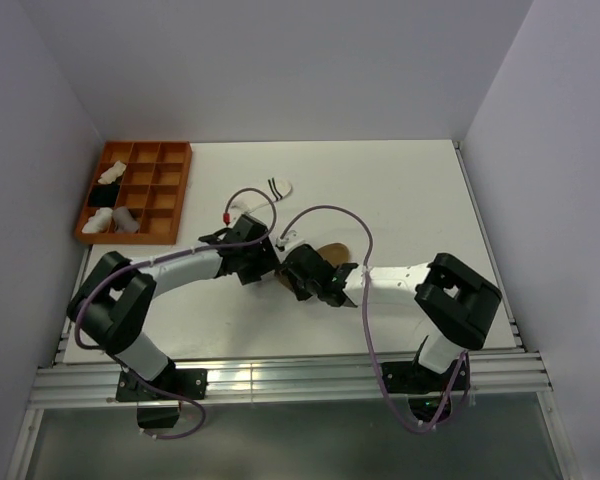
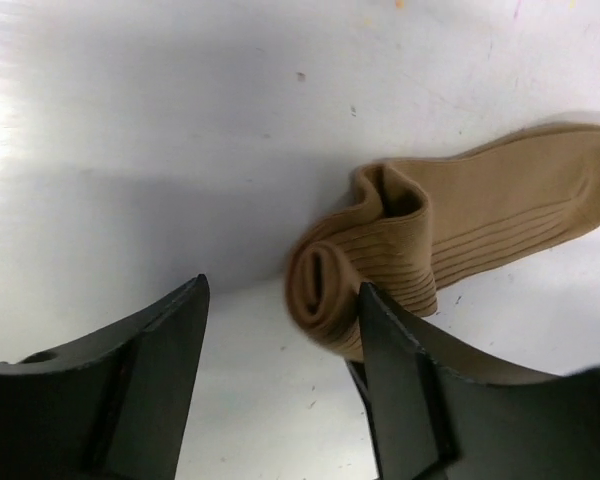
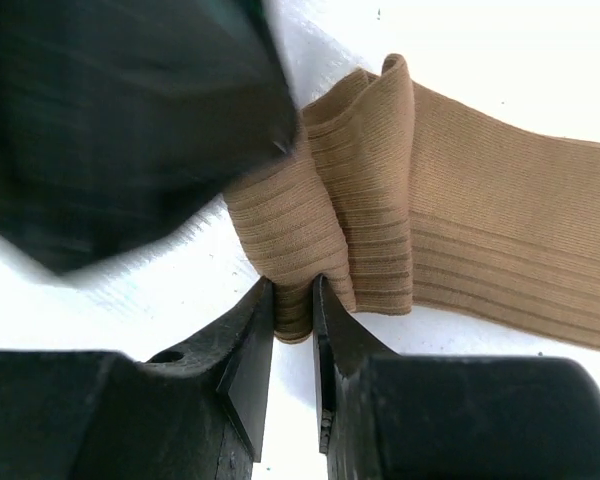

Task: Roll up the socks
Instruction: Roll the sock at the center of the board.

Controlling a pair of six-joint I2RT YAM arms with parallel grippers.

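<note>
One sock (image 2: 480, 220) spiral, left wrist only

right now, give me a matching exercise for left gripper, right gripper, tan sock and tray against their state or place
1 left gripper
2 right gripper
3 tan sock
4 tray

a partly rolled
b far left of the table
c open, holding nothing
d pinching the sock

Pairs: 1-c, 2-d, 3-a, 4-b
</note>
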